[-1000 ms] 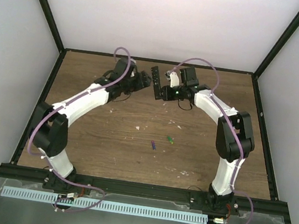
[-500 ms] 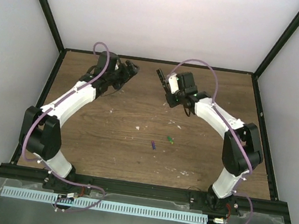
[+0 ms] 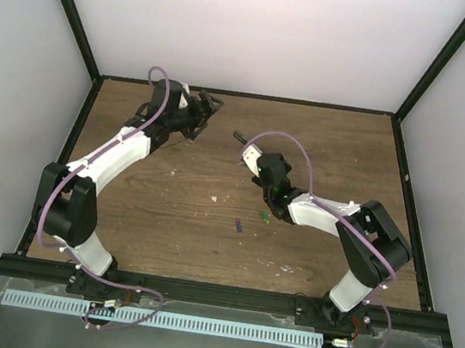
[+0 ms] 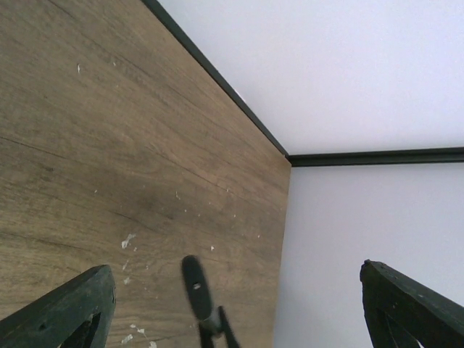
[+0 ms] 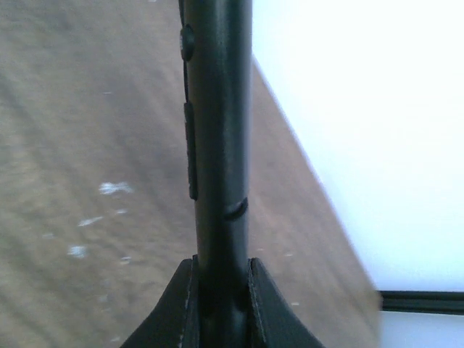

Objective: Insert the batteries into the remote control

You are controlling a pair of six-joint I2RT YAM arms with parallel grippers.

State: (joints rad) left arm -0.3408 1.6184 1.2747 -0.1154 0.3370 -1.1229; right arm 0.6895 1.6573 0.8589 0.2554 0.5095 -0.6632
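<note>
The black remote control (image 5: pixel 217 145) is clamped edge-on between my right gripper's (image 5: pixel 221 290) fingers and sticks straight out from them. In the top view the right gripper (image 3: pixel 250 148) holds the remote (image 3: pixel 240 135) above the table's middle back. The remote also shows small in the left wrist view (image 4: pixel 194 284). The purple-blue battery (image 3: pixel 238 224) and the green battery (image 3: pixel 264 217) lie on the wood; the green one is right beside the right forearm. My left gripper (image 3: pixel 210 102) is at the back left, open and empty, with fingers (image 4: pixel 69 312) spread wide.
The wooden table (image 3: pixel 150 206) carries scattered white specks of debris (image 3: pixel 215 198). A black frame rail (image 3: pixel 243 95) runs along the back edge, with white walls behind and at both sides.
The right arm has drawn the remote forward from the back toward the table's middle, folding its elbow in. The left arm swung away to the back left, then stayed nearly still.
</note>
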